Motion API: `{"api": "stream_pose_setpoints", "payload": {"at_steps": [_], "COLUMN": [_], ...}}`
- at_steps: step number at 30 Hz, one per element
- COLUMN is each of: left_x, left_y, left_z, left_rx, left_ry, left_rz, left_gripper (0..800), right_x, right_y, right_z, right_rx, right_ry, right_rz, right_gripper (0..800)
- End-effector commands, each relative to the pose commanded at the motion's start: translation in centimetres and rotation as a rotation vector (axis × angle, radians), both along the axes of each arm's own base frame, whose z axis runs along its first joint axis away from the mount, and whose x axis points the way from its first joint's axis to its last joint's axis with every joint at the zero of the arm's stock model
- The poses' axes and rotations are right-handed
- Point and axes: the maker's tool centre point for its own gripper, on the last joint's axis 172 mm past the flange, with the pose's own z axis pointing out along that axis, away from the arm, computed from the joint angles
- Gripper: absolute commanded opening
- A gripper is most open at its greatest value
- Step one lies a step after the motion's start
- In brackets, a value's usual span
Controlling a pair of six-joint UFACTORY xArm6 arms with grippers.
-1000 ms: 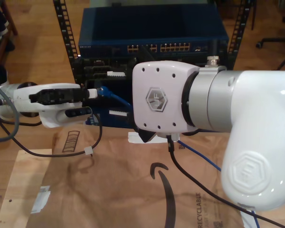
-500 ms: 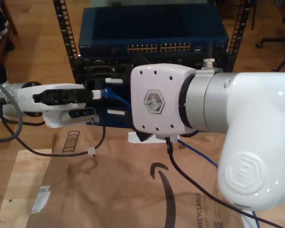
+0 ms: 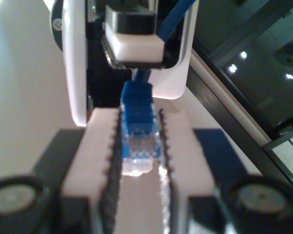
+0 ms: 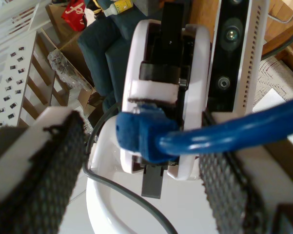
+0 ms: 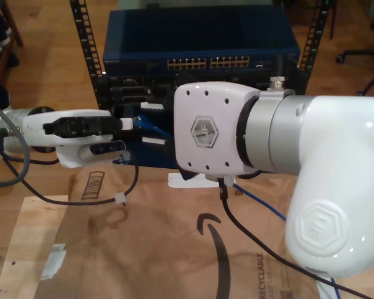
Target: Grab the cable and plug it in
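Note:
The blue cable's plug [image 3: 139, 141] sits pinched between the white pads of my first gripper [image 3: 140, 122], its clear tip pointing back along the fingers. In the exterior view this gripper [image 5: 132, 123] reaches in from the view's left, in front of the rack. From it the cable [image 5: 152, 126] runs behind the big white wrist. My second gripper [image 4: 144, 124] faces the first gripper [image 4: 153, 131] with its mesh pads [image 4: 48, 161] wide apart. The cable [image 4: 224, 131] lies across one of its fingers. More cable [image 5: 261, 202] trails over the cardboard.
A dark blue network switch [image 5: 202, 63] with rows of ports sits in a black rack [image 5: 87, 43] behind both grippers. Brown cardboard [image 5: 174, 249] covers the wooden floor. Black arm cables [image 5: 249, 237] loop over it. A person in jeans [image 4: 105, 44] is seated behind the first arm.
The big white wrist drifted slightly toward the exterior view's left and back. My first gripper sank slightly a second ago and has since kept still, holding the plug.

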Motion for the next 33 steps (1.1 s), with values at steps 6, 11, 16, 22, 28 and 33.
{"api": "stream_pose_setpoints", "payload": {"at_steps": [6, 11, 16, 22, 28, 33], "left_x": [-0.05, -0.05, -0.05, -0.05, -0.03, -0.15], "left_y": [0.00, 0.00, 0.00, 0.00, 0.06, 0.09], "left_z": [0.07, 0.07, 0.07, 0.07, 0.07, 0.19], "left_rx": [-0.001, -0.001, -0.001, -0.001, -0.001, -0.004], "left_ry": [-0.001, -0.003, -0.001, -0.001, -0.001, 0.005], "left_rz": [-0.001, -0.001, -0.001, -0.001, 0.000, -0.005], "left_gripper": [18, 18, 18, 20, 23, 475], "right_x": [0.10, 0.10, 0.10, 0.11, 0.21, 0.32], "right_y": [-0.07, -0.07, -0.07, -0.02, 0.04, -0.02], "right_z": [0.12, 0.12, 0.12, -0.06, -0.24, -0.03], "right_rx": [0.002, 0.003, 0.003, 0.000, -0.001, 0.004], "right_ry": [-0.004, -0.003, -0.003, 0.000, 0.004, 0.002], "right_rz": [-0.004, -0.005, -0.005, -0.004, -0.006, -0.011], "right_gripper": [303, 280, 266, 223, 133, 11]}}
